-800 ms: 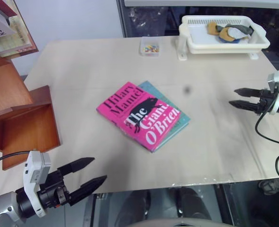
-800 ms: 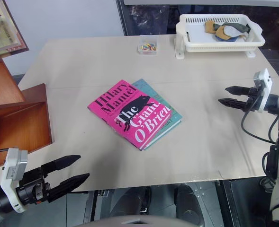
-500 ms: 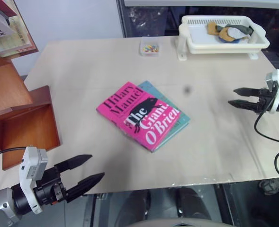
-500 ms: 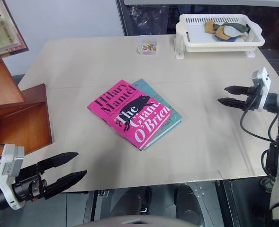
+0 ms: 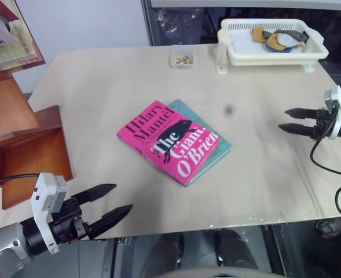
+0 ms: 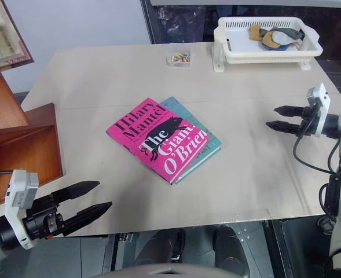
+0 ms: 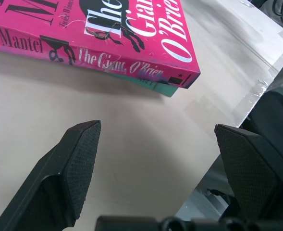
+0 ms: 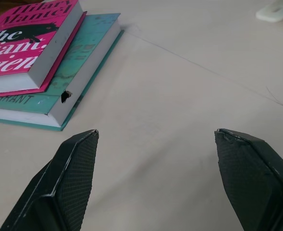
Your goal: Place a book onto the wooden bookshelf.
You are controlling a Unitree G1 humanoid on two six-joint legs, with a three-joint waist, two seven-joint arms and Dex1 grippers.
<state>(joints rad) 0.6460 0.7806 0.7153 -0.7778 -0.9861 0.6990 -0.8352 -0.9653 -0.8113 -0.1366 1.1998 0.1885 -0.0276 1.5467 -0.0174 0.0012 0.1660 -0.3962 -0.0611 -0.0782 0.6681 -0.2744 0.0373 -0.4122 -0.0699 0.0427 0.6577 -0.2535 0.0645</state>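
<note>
the pink paperback (image 5: 169, 142), lettered "hilary mantel" and "the giant, o'brien", lies flat near the middle of the pale beige surface (image 5: 101, 87), stacked cover up on a teal-blue book (image 5: 217, 152) whose edge pokes out from under it on the right side. both books sit askew to the surface's edges. the wooden bookshelf (image 5: 19, 139), reddish-brown with slanted panels, stands at the left edge of the surface, well apart from the books.

the left hand (image 5: 110, 204) hovers over the near left corner of the surface, its two black fingers spread apart and empty, pointing toward the books. the right hand (image 5: 290, 120) hangs over the right side of the surface, fingers likewise apart with nothing between them, aimed leftward at the books.

at the far edge sits a small clear box (image 5: 182, 57) of what may be coloured pins or clips, and beside it a white slotted basket (image 5: 271, 52) holding some cloth-like items.
</note>
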